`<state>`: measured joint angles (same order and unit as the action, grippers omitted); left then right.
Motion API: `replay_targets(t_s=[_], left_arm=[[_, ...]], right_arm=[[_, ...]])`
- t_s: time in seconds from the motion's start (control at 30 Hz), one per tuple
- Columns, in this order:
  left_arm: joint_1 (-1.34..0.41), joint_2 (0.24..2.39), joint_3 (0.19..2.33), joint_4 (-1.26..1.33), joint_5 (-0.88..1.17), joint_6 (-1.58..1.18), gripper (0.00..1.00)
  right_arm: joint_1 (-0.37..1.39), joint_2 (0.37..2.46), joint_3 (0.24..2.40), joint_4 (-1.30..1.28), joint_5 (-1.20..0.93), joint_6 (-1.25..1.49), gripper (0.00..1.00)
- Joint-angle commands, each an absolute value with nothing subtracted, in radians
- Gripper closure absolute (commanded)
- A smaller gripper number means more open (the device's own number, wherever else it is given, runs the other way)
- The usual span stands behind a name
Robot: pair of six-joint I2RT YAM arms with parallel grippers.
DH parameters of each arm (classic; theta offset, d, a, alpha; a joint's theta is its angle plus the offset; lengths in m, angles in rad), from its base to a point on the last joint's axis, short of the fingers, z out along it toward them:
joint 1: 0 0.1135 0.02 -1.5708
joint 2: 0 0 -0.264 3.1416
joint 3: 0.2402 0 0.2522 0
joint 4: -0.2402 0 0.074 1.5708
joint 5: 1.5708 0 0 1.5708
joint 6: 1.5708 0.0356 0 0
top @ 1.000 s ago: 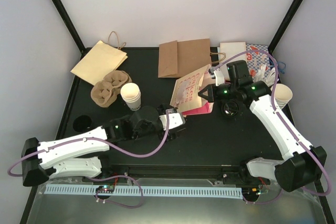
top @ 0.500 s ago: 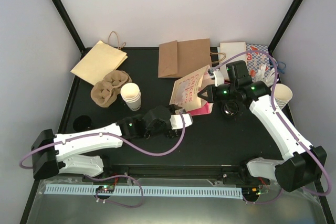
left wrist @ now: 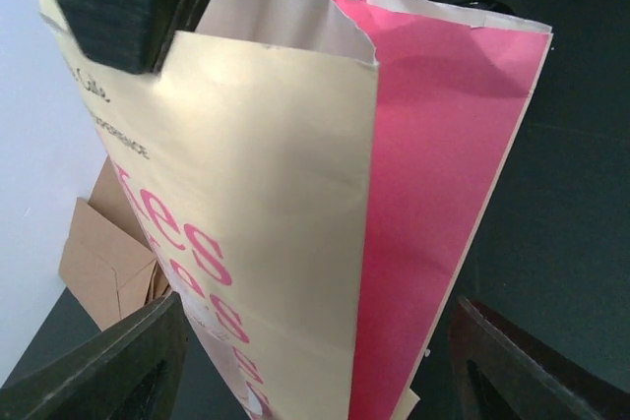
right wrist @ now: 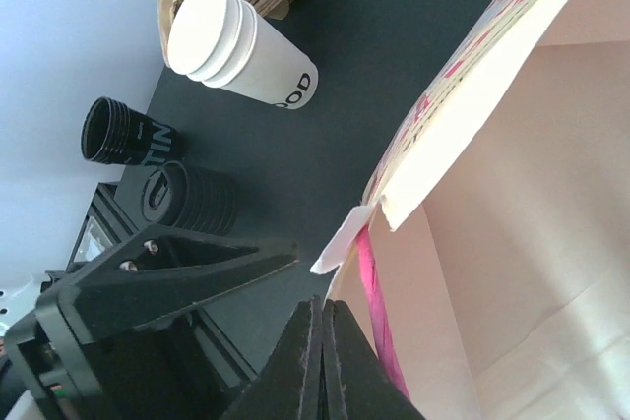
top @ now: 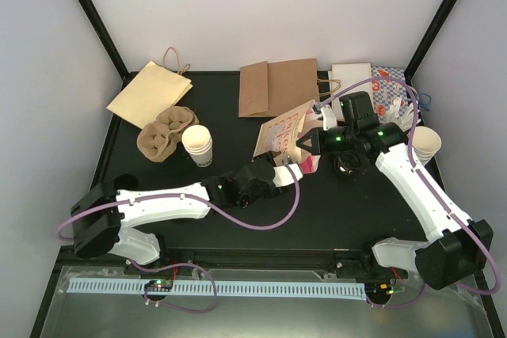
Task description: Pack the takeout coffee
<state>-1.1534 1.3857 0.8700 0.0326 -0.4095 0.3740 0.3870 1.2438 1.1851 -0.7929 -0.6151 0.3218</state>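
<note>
A stack of white cups with dark print stands left of centre on the black table, with no gripper near it. A cream and pink paper bag [top: 282, 137] [left wrist: 295, 194] stands tilted at the middle. My right gripper [top: 306, 143] [right wrist: 323, 341] is shut on the bag's top rim beside the pink handle [right wrist: 379, 327], holding the mouth open. My left gripper [top: 290, 170] [left wrist: 325, 371] is open and straddles the bag's base, one finger [left wrist: 118, 366] on each side, with a gap showing at the right finger.
A flat brown bag [top: 277, 87] lies at the back, a tan bag [top: 150, 93] and pulp cup carriers [top: 165, 131] at the back left. Black lids [top: 123, 186] [right wrist: 123, 132] sit at the left edge. A stack of cream cups [top: 425, 144] stands at the right and a clear container [top: 347, 165] sits beside the bag.
My left arm has reached right across the table until its jaws straddle the bag's base, narrowing a little. The right gripper has kept hold of the rim.
</note>
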Motion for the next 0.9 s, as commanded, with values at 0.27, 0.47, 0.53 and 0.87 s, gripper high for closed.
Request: replay_targets(t_s=[0.27,0.47,0.53,0.87], left_arm=[[-1.16,1.471,0.926,0.2,-0.498,0.348,0.39],[-1.16,1.486,0.935,0.197,-0.506,0.339,0.75],[-1.16,1.484,0.933,0.198,-0.507,0.337,0.88],[-1.159,1.433,0.884,0.21,-0.521,0.31,0.98]], right_arm=[[0.402,1.228,1.198,-0.761,-0.637,0.353,0.99],[0.404,1.228,1.196,-0.759,-0.632,0.354,0.99],[0.405,1.227,1.195,-0.759,-0.627,0.354,0.99],[0.404,1.192,1.247,-0.802,-0.54,0.352,0.67]])
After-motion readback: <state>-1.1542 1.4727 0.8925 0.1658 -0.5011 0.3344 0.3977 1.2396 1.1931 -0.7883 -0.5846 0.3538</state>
